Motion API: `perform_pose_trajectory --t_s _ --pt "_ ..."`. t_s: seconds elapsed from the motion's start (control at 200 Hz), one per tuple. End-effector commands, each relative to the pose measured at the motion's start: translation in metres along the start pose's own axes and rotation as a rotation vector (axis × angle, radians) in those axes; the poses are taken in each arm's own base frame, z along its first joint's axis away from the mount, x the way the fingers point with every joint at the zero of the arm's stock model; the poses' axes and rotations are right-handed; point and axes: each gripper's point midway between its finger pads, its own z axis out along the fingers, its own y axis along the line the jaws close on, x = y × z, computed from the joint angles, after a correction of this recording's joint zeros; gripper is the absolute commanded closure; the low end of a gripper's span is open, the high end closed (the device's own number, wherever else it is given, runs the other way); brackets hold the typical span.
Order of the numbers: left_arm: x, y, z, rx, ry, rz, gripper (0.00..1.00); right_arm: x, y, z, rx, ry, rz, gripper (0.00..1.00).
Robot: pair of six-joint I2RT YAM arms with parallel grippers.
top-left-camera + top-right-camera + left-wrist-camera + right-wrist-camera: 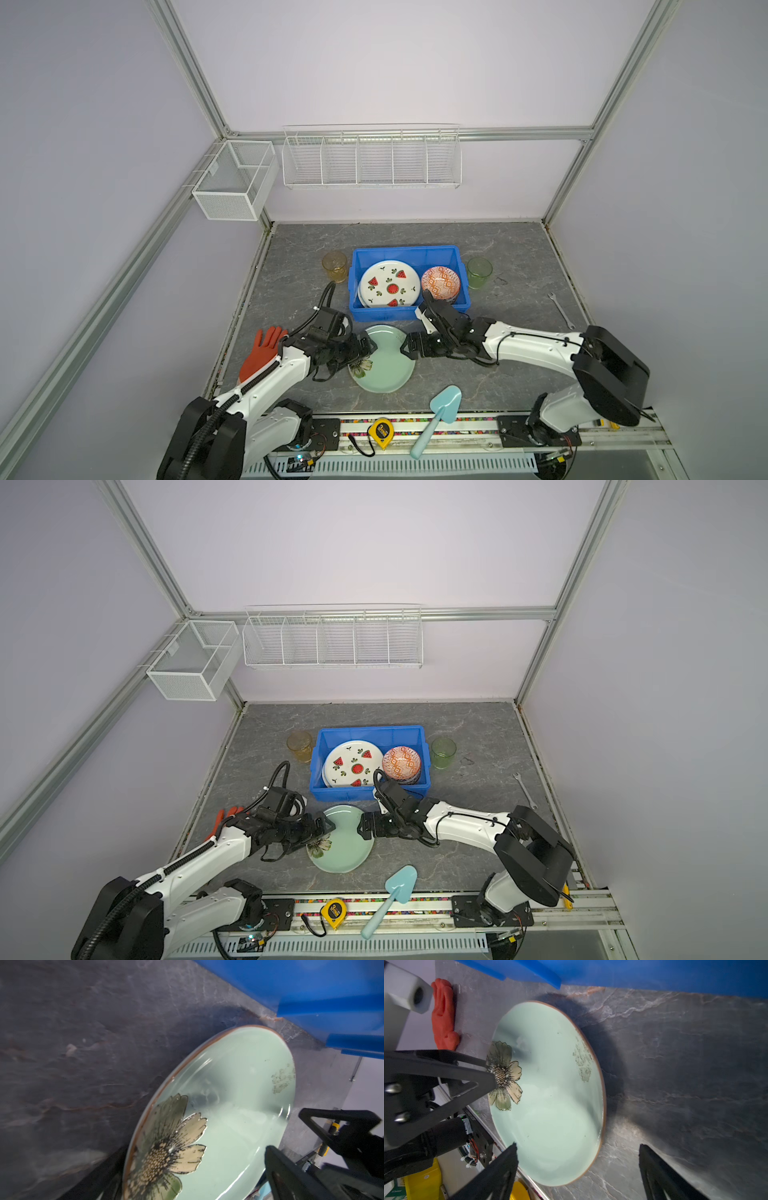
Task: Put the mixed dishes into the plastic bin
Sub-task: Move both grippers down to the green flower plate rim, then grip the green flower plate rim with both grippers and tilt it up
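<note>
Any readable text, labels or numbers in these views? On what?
"3": large digit on the face of the yellow tape measure, in both top views; the smaller print beside it is too small to read.
Green sticker in the right wrist view: blurred, unreadable.
Mint plate, watermelon plate, orange bowl, blue bin: patterns only, no lettering visible.

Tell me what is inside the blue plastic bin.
The blue plastic bin holds a watermelon plate and an orange patterned bowl. A lower plate's rim shows beneath the watermelon plate; its face, and anything under the bowl, is covered.
</note>
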Motion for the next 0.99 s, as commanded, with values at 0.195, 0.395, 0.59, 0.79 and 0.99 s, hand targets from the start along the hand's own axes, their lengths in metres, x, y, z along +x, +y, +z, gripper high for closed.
perform_pose_trajectory --t_s 0.195,0.395,0.59,0.79,0.99 --pt "0.003 -0.01 -0.003 0.086 -0.012 -0.02 0.0 0.001 0.023 0.032 -0.056 0.053 0.0 0.07" --pt "0.007 -0.01 -0.009 0.137 -0.056 -0.068 0.0 -0.006 0.041 0.039 -0.091 0.064 -0.021 0.07" --pt "0.004 -0.016 -0.017 0.196 -0.103 -0.106 0.0 -0.006 0.047 0.046 -0.095 0.08 -0.031 0.07" --pt "0.002 -0.025 -0.027 0.25 -0.137 -0.129 0.0 -0.004 0.052 0.051 -0.1 0.095 -0.038 0.06" --pt "0.003 -0.031 -0.042 0.316 -0.184 -0.145 0.03 -0.003 0.051 0.053 -0.088 0.104 -0.044 0.06"
